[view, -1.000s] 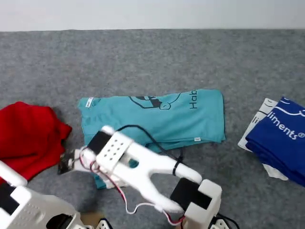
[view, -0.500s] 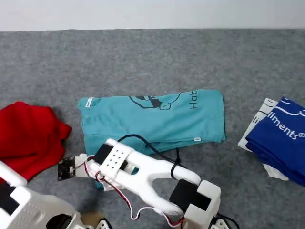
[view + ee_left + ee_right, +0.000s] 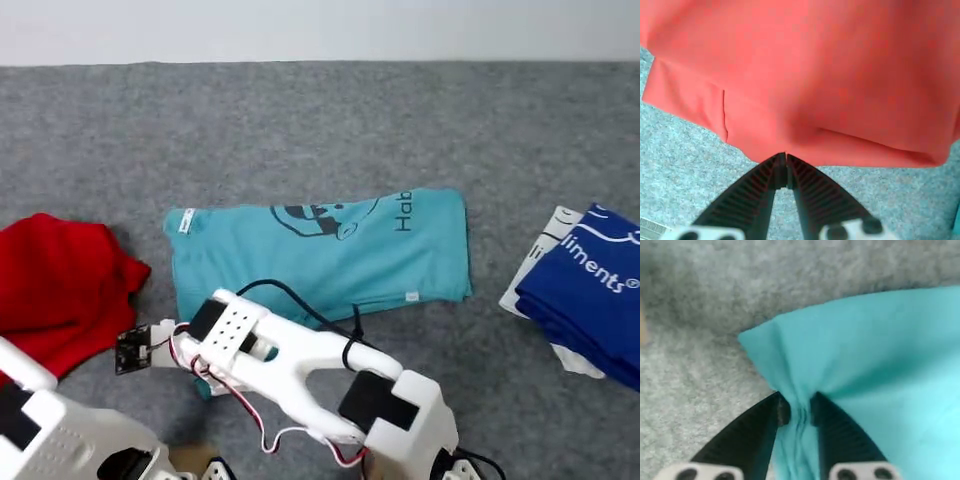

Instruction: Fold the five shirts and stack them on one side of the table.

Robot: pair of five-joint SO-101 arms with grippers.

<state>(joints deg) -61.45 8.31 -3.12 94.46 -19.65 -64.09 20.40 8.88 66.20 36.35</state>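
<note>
Pinch on the teal printed shirt (image 3: 330, 250), at a corner nearest the arms.
Right end effector (image 3: 796, 407) is clamped on a bunched pleat of that shirt, which lies spread flat mid-worktop. Left end effector (image 3: 785, 162) is closed, with its tips at the hem of the crumpled red shirt (image 3: 60, 280). My worry is that so thin a pinch slips, or that the nubby grey felt worktop (image 3: 320, 120) drags the cloth and skews the fold. Folded blue shirt (image 3: 595, 290) sits at the right side, and a plain white wall (image 3: 320, 30) runs behind.
</note>
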